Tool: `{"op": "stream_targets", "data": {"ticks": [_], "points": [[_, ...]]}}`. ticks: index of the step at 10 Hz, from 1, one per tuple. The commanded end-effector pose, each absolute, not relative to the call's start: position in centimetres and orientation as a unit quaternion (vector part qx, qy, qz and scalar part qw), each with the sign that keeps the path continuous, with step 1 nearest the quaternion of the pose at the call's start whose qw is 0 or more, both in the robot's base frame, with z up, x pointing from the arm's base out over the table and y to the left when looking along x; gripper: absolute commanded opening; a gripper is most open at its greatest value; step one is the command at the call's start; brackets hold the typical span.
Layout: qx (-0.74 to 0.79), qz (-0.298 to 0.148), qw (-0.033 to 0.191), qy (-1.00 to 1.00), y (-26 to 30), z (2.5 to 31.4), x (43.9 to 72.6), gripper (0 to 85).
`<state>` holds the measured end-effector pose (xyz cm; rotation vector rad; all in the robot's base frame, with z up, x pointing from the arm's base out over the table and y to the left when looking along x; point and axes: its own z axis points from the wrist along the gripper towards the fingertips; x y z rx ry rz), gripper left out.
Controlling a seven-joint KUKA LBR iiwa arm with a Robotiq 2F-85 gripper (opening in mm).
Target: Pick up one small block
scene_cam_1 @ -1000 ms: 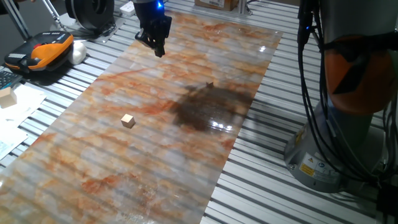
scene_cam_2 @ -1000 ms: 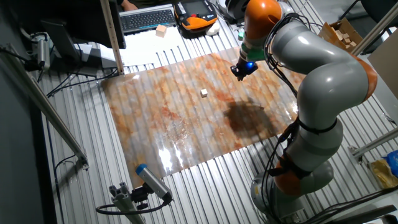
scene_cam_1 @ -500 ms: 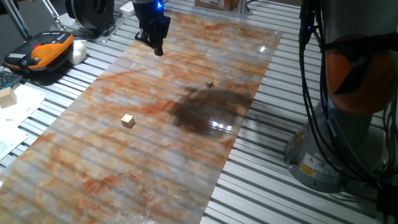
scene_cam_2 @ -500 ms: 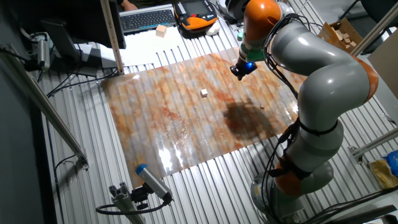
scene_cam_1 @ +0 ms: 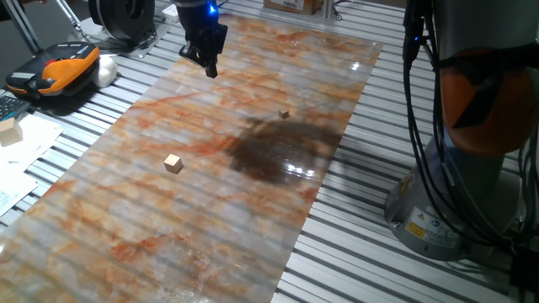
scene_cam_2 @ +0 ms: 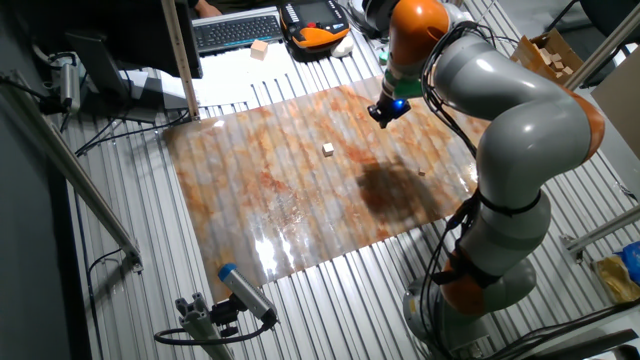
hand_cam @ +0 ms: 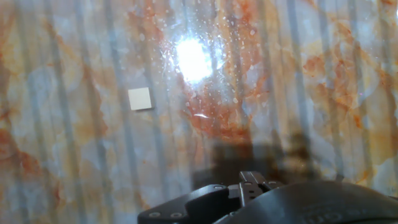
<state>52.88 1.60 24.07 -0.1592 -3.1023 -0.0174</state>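
In one fixed view the gripper (scene_cam_1: pixel 210 69) hangs above the marbled sheet's (scene_cam_1: pixel 168 210) far end, well apart from the small block (scene_cam_1: pixel 173 163); its jaw spread is unclear. In the other fixed view the block (scene_cam_2: pixel 328 149) lies mid-sheet, the gripper (scene_cam_2: pixel 378 120) empty. In the hand view the block (hand_cam: pixel 140 98) lies upper left.

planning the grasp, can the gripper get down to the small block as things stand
Probably yes. The small block sits on the marbled sheet, nothing touching or covering it. The gripper hangs well off to the side above the sheet, so it needs to travel across first.
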Motion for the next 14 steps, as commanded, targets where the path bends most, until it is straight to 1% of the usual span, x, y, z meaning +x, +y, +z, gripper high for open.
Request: {"op": "stream_targets", "data": {"ticks": [1, 11, 14], "points": [[-0.051, -0.006, 0.017, -0.999, 1.7, 24.0, 53.0, 0.0], [-0.038, -0.004, 0.017, -0.999, 4.2, 23.0, 54.6, 0.0], [-0.028, -0.012, 0.019, -0.999, 4.5, 22.6, 54.9, 0.0]]}}
